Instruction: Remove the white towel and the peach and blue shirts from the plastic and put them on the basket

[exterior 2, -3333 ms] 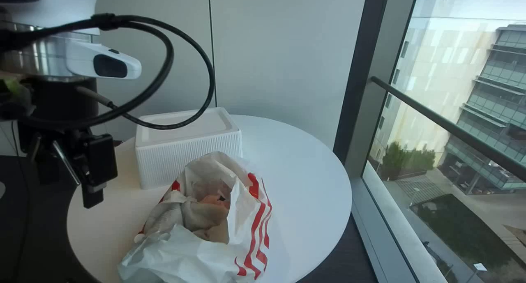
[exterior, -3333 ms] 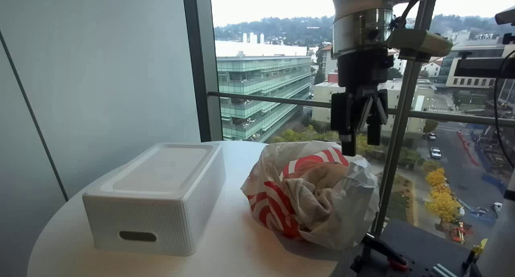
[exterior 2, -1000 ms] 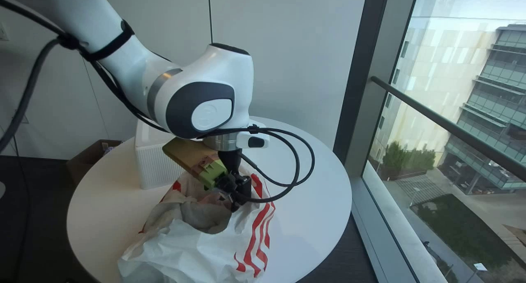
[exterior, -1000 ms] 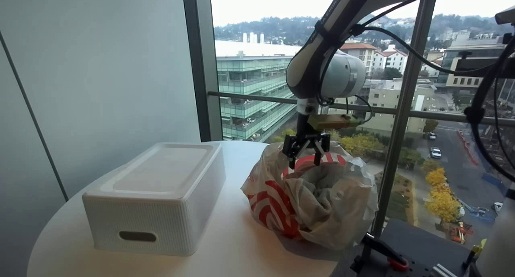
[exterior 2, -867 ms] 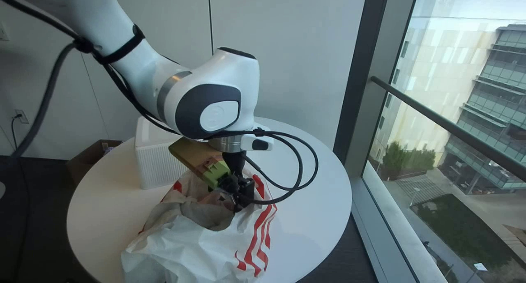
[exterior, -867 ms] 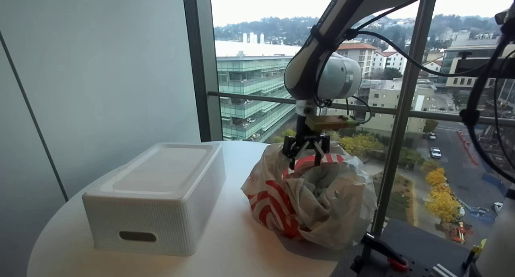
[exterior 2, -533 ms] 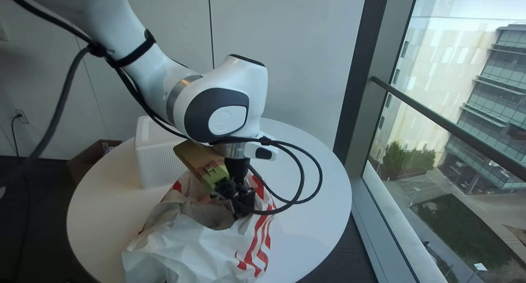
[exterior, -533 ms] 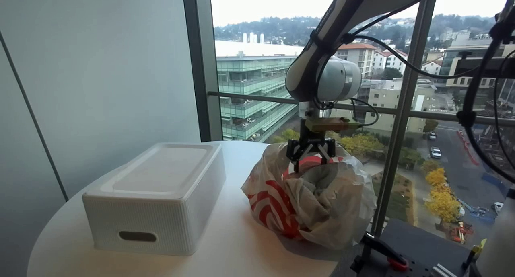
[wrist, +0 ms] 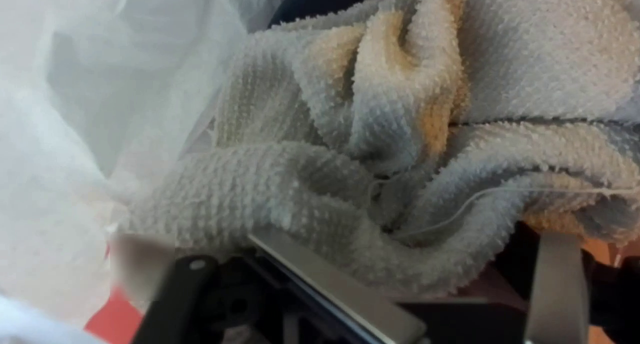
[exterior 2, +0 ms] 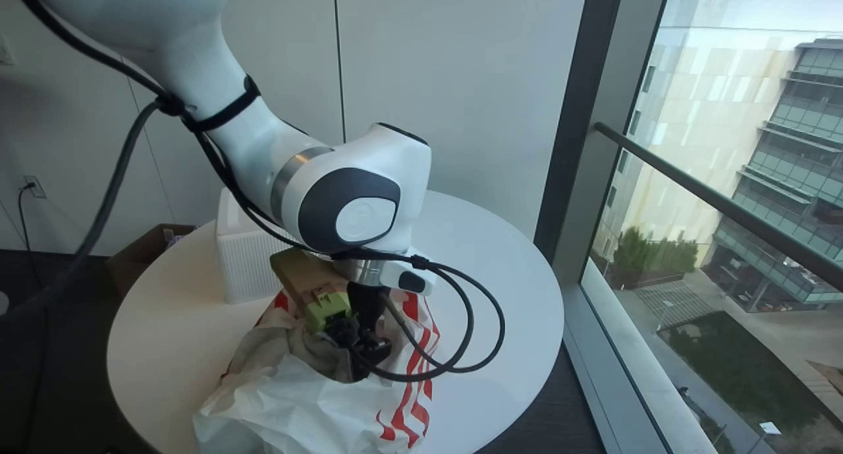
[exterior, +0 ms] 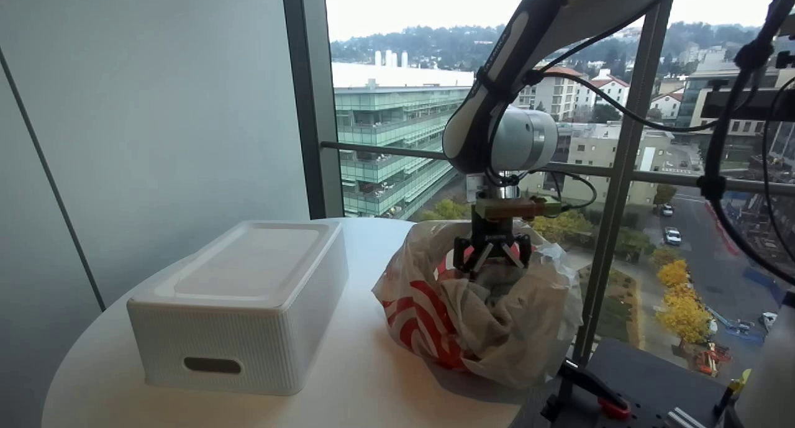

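Observation:
A white plastic bag with red stripes (exterior: 413,319) stands open on the table; it also shows in the other exterior view (exterior 2: 296,401). The white towel (exterior: 469,307) lies crumpled in its mouth and fills much of the wrist view (wrist: 310,194). A dark blue patch (wrist: 320,2), perhaps the blue shirt, shows behind the towel. An orange-peach patch (wrist: 600,249), perhaps the peach shirt, shows at the lower right. My gripper (exterior: 495,271) points down into the bag's mouth, fingers apart against the towel. Its fingertips are partly hidden. The basket, a white ribbed box (exterior: 214,335), stands beside the bag.
The round white table (exterior 2: 171,322) carries the bag and the box. The box's top (exterior: 248,263) looks closed. A window with a metal rail (exterior: 416,151) is behind. A cardboard box (exterior 2: 141,253) stands on the floor. The arm's cable loop (exterior 2: 474,322) hangs over the bag.
My gripper has swung from beside the bag to above it. Over the last second it has moved down into the bag's mouth. Bag and box stay in place.

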`<state>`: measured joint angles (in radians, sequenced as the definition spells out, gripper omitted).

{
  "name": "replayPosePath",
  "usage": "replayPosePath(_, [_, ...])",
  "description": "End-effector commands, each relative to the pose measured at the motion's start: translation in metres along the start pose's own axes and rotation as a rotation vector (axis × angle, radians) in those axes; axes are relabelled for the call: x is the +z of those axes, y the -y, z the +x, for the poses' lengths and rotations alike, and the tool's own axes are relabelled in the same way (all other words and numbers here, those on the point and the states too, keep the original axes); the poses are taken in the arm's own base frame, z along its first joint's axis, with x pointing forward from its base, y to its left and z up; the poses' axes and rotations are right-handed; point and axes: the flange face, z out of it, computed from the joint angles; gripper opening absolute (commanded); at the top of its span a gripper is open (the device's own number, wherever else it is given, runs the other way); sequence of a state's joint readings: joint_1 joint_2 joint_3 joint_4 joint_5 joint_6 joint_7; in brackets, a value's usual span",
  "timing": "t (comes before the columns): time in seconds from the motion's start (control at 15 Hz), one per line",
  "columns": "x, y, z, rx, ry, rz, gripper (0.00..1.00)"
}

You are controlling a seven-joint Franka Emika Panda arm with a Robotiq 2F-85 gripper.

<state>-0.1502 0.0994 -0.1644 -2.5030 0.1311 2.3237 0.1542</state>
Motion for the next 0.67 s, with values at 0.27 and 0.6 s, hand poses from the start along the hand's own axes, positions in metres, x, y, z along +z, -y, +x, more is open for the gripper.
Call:
replayPosePath(0.27, [0.009, -0.002, -0.004, 0.054, 0.002, -0.004, 0.34])
replayPosePath(0.6, [-0.002, -0.002, -0.026, 0.058, -0.005, 0.010, 0.02])
